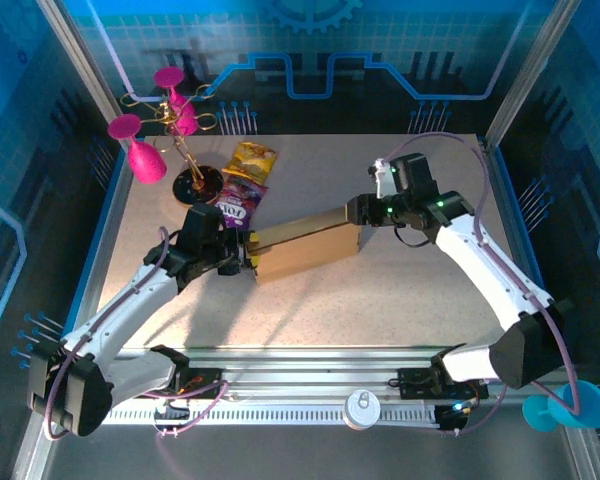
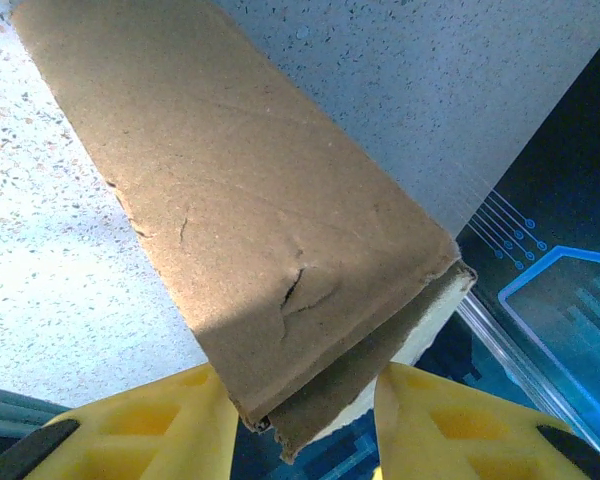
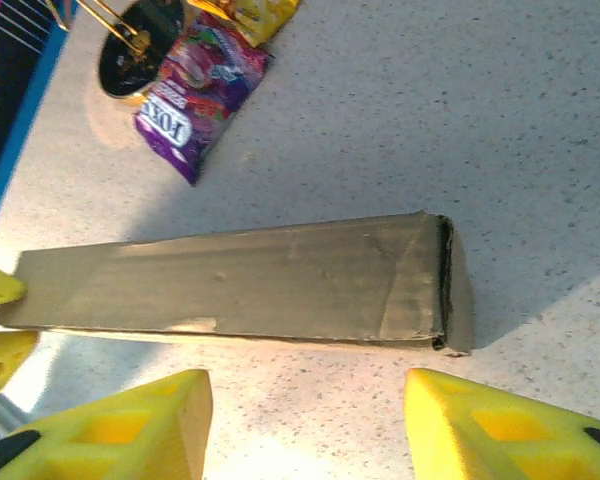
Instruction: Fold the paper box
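Left hand straddles one end of the box, fingers close on both faces; whether it is clamped I cannot tell. Right hand is spread apart just off the other end. The box is in the air over mid worktop.

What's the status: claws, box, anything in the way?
Left claw straddles one end of the paper box, grip unclear. Right claw open, clear of the other end. Purple snack packet nearby, apart from box.
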Robot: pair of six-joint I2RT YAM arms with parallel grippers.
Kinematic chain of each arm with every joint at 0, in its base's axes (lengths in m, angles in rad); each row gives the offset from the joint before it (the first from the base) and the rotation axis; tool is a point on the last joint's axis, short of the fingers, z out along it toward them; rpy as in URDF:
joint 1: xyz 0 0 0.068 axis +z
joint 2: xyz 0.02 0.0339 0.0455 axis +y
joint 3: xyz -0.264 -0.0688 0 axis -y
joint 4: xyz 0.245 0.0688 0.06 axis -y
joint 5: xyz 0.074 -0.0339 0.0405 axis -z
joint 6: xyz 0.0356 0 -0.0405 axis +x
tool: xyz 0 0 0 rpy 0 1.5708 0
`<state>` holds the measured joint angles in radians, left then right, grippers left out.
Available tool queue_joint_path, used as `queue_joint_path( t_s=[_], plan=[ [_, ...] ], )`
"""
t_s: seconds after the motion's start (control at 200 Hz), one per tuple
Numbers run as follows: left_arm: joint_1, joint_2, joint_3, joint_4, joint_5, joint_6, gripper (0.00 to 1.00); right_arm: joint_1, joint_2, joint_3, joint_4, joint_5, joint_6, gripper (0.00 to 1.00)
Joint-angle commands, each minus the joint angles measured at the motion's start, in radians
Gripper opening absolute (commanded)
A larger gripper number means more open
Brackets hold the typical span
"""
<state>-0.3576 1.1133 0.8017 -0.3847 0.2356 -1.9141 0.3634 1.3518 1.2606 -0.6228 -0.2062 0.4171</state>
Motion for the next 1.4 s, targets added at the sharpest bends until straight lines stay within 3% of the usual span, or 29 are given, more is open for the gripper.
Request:
queue_joint_path(
  t_s=[0.0, 0.14, 0.285, 0.595, 0.8, 1.046, 1.231, 1.396],
  plan=[
    [-0.011, 0.011, -0.037, -0.082, -0.033, -0.018, 0.38, -0.067, -0.013, -0.039, 0.078, -0.139, 0.200, 0.57],
    [-0.014, 0.010, -0.039, -0.081, -0.035, -0.017, 0.34, -0.135, 0.044, -0.027, 0.075, -0.262, 0.357, 0.62],
    [-0.015, 0.008, -0.043, -0.080, -0.035, -0.014, 0.31, -0.174, 0.091, -0.027, 0.058, -0.305, 0.381, 0.63],
    [-0.015, 0.007, -0.044, -0.077, -0.033, -0.011, 0.30, -0.201, 0.192, 0.005, -0.048, -0.297, 0.281, 0.50],
    [-0.014, 0.007, -0.045, -0.078, -0.031, -0.005, 0.29, -0.218, 0.221, -0.039, 0.015, -0.325, 0.296, 0.42],
    [-0.015, 0.008, -0.047, -0.071, -0.022, 0.006, 0.27, -0.229, 0.236, -0.081, 0.046, -0.338, 0.307, 0.22],
    [-0.015, -0.003, -0.065, -0.063, -0.011, 0.020, 0.26, -0.231, 0.204, -0.118, 0.042, -0.324, 0.305, 0.16],
    [-0.020, 0.000, -0.076, 0.048, 0.037, 0.134, 0.15, -0.241, 0.117, -0.152, 0.089, -0.306, 0.304, 0.18]
  ],
)
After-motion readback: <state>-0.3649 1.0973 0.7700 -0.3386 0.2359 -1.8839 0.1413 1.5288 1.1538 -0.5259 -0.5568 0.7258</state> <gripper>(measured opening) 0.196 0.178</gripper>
